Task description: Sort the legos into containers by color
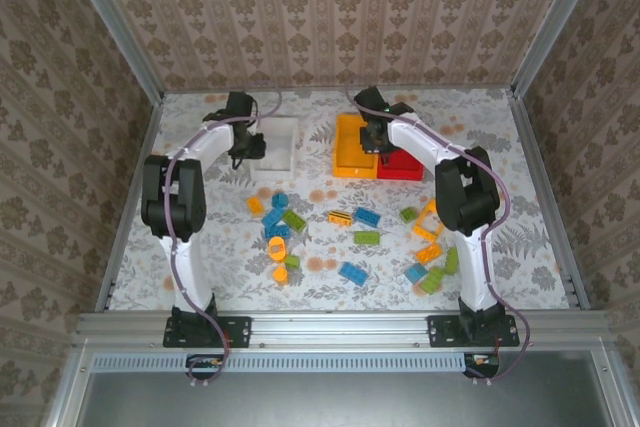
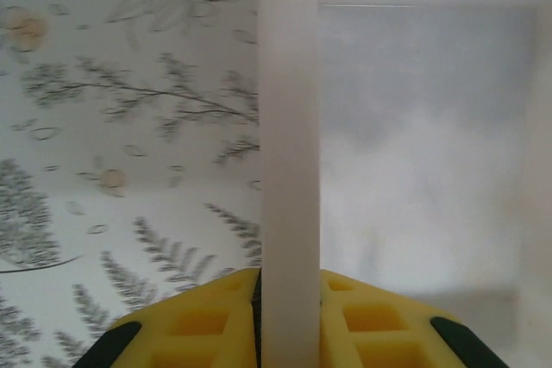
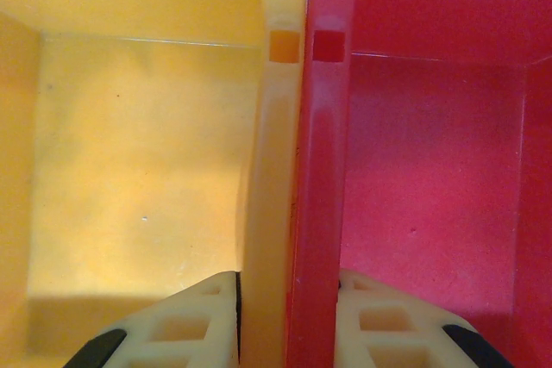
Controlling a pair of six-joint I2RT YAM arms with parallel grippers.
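Left gripper (image 2: 289, 295) is clamping the white bin (image 2: 289, 127); right gripper (image 3: 287, 299) is pinching yellow-orange bin (image 3: 129, 170) and red bin (image 3: 431, 170) (walls together). Legos (image 1: 366, 237) are lying on the near side.

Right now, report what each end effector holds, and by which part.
Left end effector: white bin, by a side wall. Right end effector: yellow-orange bin and red bin, by their adjoining walls.
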